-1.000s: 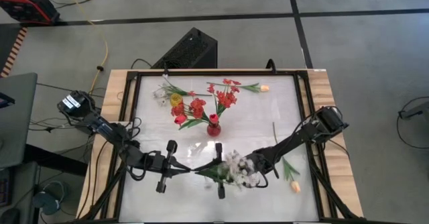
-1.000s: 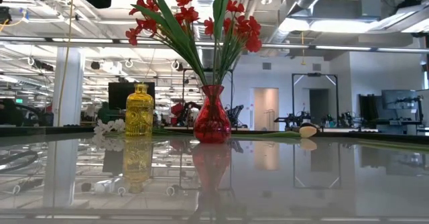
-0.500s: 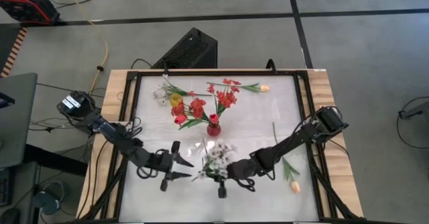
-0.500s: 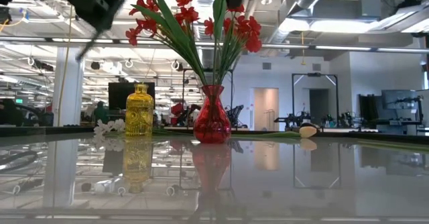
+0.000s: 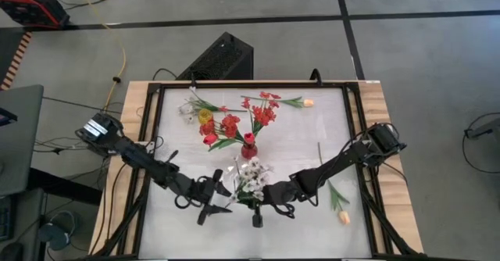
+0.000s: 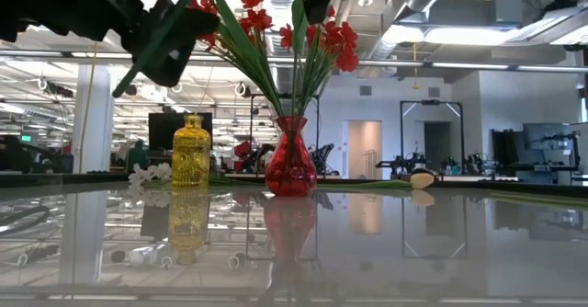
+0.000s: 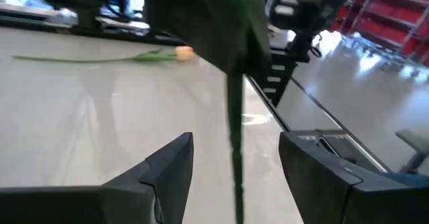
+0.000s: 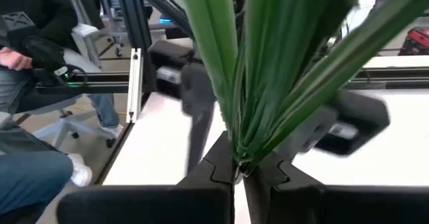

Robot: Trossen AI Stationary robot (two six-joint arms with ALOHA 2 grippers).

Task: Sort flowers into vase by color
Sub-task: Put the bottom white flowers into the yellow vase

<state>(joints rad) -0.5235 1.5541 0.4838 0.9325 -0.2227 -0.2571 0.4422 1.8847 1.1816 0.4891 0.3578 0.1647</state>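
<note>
— Where's the white spray (image 5: pixel 250 173)?
— Clamped at its stem in the right gripper (image 8: pixel 238 172), just short of the red vase (image 5: pixel 248 148).
— The left gripper (image 7: pixel 234 158)?
— Fingers spread around that stem, not touching.

— What's the tabletop (image 6: pixel 386 243) like?
— Smooth, white and glossy; it mirrors the red vase (image 6: pixel 290 157) and the yellow vase (image 6: pixel 191 153). Its border (image 5: pixel 380 128) looks like pale bare wood.
— And the vases?
— Both shine like glass, the yellow one ribbed.
— The fingers (image 7: pixel 161 174)?
— Matt dark plastic, smooth-faced.
— The stems (image 8: pixel 268 63)?
— Green, slightly satiny, like plastic. The white spray (image 5: pixel 251 175) looks soft, like cloth.
</note>
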